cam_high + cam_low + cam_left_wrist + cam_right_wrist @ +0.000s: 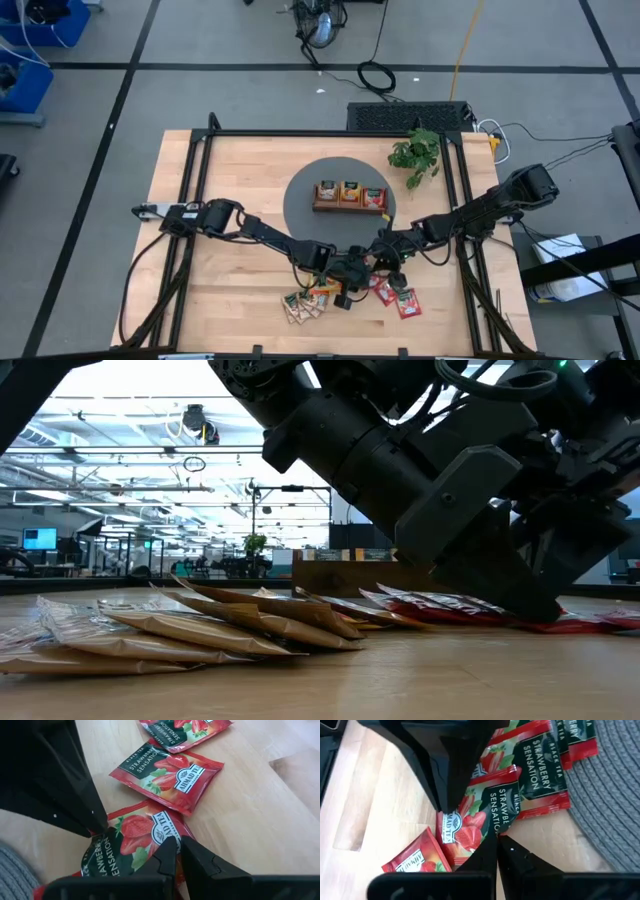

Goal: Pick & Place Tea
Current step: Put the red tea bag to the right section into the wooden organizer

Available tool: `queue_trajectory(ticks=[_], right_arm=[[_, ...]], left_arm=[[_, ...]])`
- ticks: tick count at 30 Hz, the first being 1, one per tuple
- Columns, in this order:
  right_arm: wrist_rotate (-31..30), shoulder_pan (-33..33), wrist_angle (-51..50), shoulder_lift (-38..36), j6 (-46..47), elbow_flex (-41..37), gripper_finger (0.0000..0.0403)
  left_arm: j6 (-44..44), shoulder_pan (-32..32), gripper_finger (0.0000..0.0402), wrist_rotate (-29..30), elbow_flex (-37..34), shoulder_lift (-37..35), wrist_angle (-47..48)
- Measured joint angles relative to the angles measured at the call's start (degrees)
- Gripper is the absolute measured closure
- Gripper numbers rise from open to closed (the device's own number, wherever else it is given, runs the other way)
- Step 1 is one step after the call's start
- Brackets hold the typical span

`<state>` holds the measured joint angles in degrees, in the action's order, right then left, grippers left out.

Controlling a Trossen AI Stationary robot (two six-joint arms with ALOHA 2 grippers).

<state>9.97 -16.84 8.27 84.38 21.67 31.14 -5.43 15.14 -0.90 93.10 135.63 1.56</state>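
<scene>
A red strawberry tea sachet (137, 837) lies between my two grippers, near the table's front edge. My left gripper (178, 844) and my right gripper (496, 842) are both shut on it, at opposite edges. In the high view the left gripper (348, 284) and the right gripper (378, 266) meet tip to tip and hide this sachet. More red sachets (398, 297) lie flat on the wood to the right. Orange and green-and-tan sachets (303, 305) lie fanned out to the left. My left gripper pinches one edge of the red sachet (167, 836) between its two fingers, slanting down from the table's left. Whether the sachet is off the wood I cannot tell. My right gripper pinches the opposite edge (492, 831) of the same sachet between its two fingers, slanting down from the table's right. In the left wrist view its fingertips (96, 822) meet the sachet where the edge curls up a little.
A brown wooden tray (350, 205) holding sachets stands on a round grey mat (300, 205) behind the grippers. A green plant (416, 152) stands at the far right. Two red sachets (542, 770) lie partly on the mat's edge (612, 795).
</scene>
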Motion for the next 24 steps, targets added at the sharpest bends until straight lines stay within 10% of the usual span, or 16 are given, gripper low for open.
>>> queue_trajectory(ticks=[24], right_arm=[[-5.24, 0.13, -4.64, -8.62, -2.02, 0.22, 0.0403]], left_arm=[[2.80, 5.98, 0.0369, 12.83, -0.09, -9.34, 19.65]])
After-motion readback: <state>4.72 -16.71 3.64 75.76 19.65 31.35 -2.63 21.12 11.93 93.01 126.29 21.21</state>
